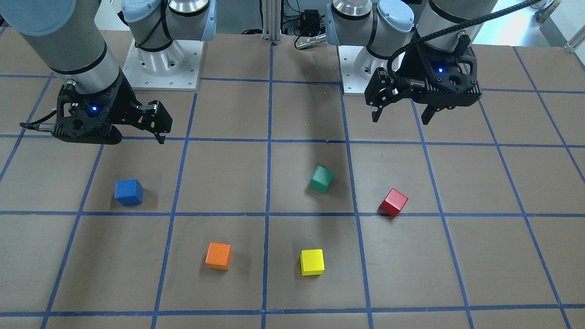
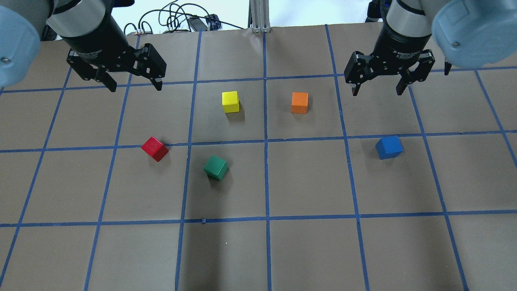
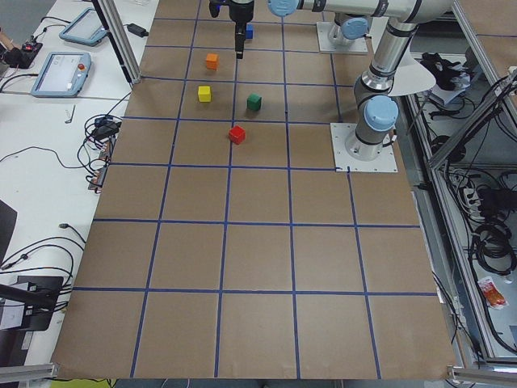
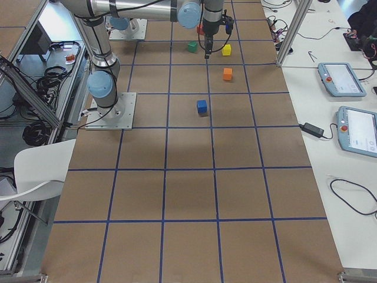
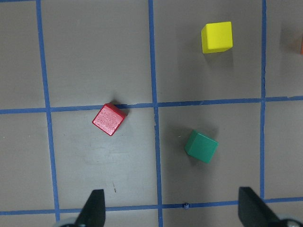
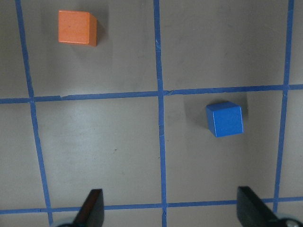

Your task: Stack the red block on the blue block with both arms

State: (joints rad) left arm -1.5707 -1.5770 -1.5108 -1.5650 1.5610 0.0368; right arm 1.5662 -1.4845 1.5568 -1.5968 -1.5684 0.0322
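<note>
Basically at square one: see red block (image 2: 154,148) near green block (image 2: 216,167), blue block (image 2: 389,147) well away on green's other side. Got left claw (image 2: 135,86) and right claw (image 2: 377,91) gaping, empty. Need pick-up and stacking.

Matte painted red block (image 2: 154,148), matte blue block (image 2: 389,147), papery brown table (image 2: 307,182)

The red block (image 2: 154,148), a small matte cube turned cornerwise, lies flat on the left side. The blue block (image 2: 389,147), the same size and only slightly turned, lies flat on the right, well apart from it. The left gripper (image 2: 135,87) and right gripper (image 2: 377,93) hang above their own sides, jaws spread wide, empty.
</note>
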